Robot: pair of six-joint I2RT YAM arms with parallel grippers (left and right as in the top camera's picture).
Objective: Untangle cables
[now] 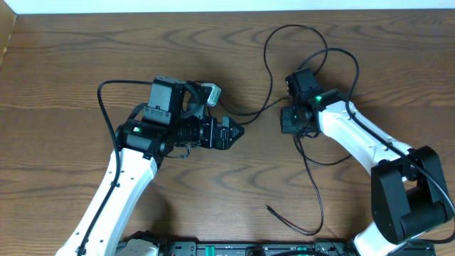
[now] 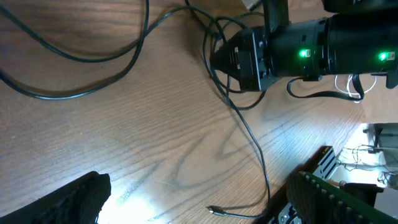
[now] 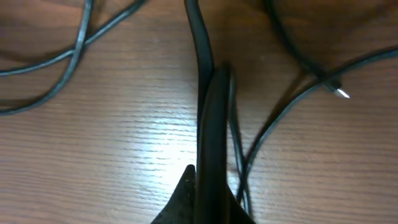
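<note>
A thin black cable (image 1: 269,50) loops over the far middle of the table, and a long strand trails to a plug end (image 1: 270,208) near the front. My right gripper (image 1: 290,121) is shut on this black cable (image 3: 196,31), which runs out past its fingertips (image 3: 214,93). A second plug tip (image 3: 339,93) lies to its right. My left gripper (image 1: 238,133) is open and empty, facing the right gripper (image 2: 227,56) across a short gap. The strand (image 2: 252,137) and plug (image 2: 214,211) lie on the table below it. I see a thin white cable by the right wrist.
The wooden table (image 1: 71,71) has its far edge along the top of the overhead view. A thicker black arm cable (image 1: 103,107) arcs left of the left arm. A dark rail with electronics (image 1: 234,249) runs along the front edge.
</note>
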